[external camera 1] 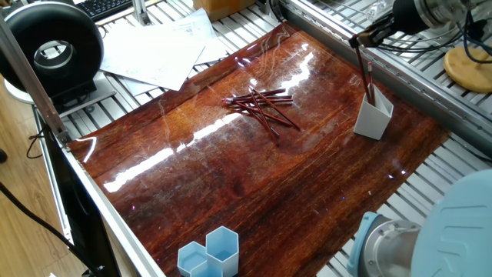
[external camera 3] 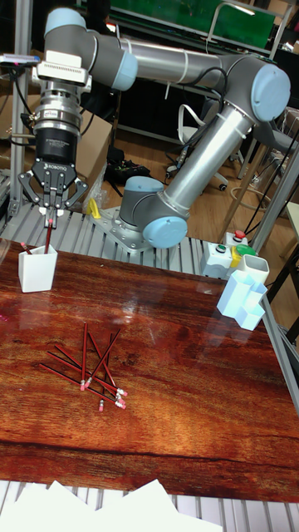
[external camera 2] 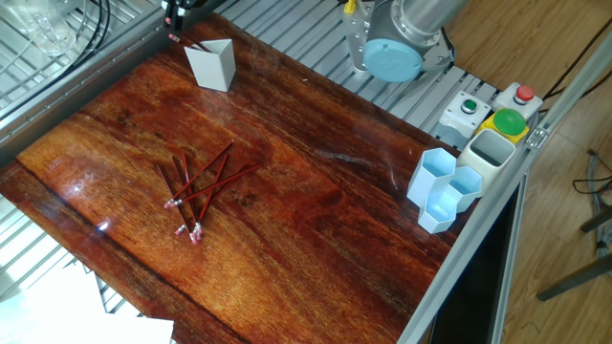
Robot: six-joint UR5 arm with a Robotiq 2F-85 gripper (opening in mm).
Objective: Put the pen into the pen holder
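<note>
The white pen holder [external camera 1: 374, 118] [external camera 2: 212, 63] [external camera 3: 37, 268] stands at the far edge of the wooden board. Two red pens lean in it, lower ends inside and upper ends sticking well above the rim. My gripper [external camera 1: 356, 38] [external camera 3: 50, 214] [external camera 2: 172, 19] hangs right over the holder, its fingers drawn together on one pen's upper end. Several more red pens [external camera 1: 261, 104] [external camera 2: 196, 189] [external camera 3: 87, 367] lie crossed in a pile mid-board.
Light blue hexagonal cups [external camera 2: 445, 186] [external camera 3: 245, 303] [external camera 1: 209, 254] stand at the board's edge near the button box [external camera 2: 488, 110]. Paper sheets [external camera 1: 157, 50] and a black ring light [external camera 1: 54, 50] lie off the board. Aluminium rails [external camera 1: 430, 92] run behind the holder.
</note>
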